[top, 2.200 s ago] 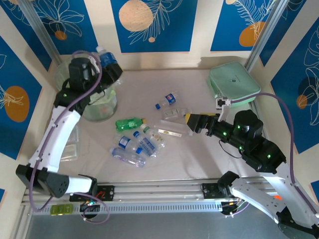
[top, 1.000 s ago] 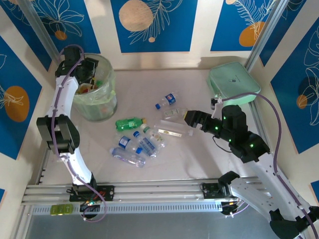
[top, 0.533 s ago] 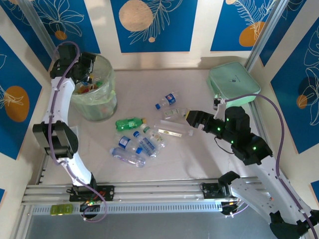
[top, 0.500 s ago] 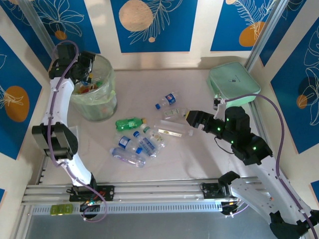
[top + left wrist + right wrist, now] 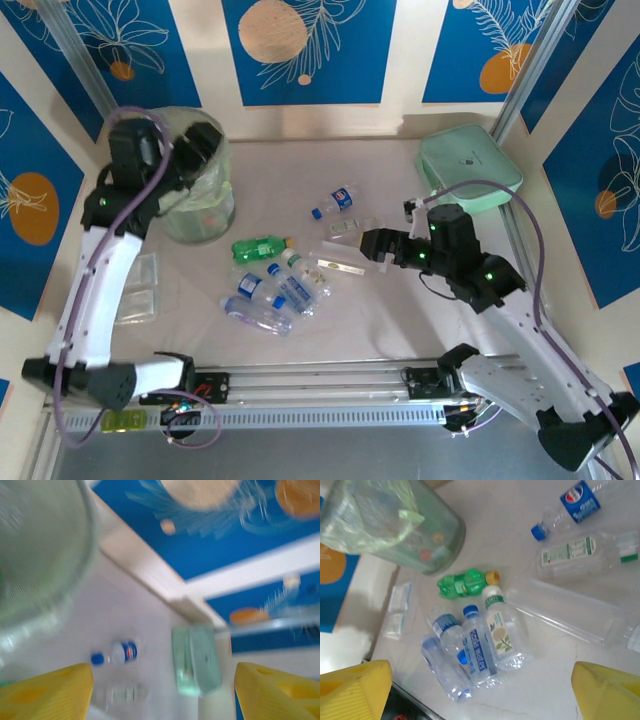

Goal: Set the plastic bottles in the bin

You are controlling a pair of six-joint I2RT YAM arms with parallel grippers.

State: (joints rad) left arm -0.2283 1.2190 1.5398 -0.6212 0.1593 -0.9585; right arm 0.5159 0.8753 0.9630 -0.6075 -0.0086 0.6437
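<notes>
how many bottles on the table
8: a green bottle mid-table, a cluster of four nearer, a long clear bottle to their right, a green-labelled bottle and a blue-labelled bottle behind it. Others may hide in the bin.

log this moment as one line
left gripper: open, empty, at bin | right gripper: open, empty, near clear bottle | plastic bottles: several lying on table

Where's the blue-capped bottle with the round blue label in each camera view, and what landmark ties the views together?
Top external: blue-capped bottle mid-table, right of the bin.
Left wrist: lower left of centre, below the blurred bin.
Right wrist: top right; bin top left.
Shared landmark: the bin.
</notes>
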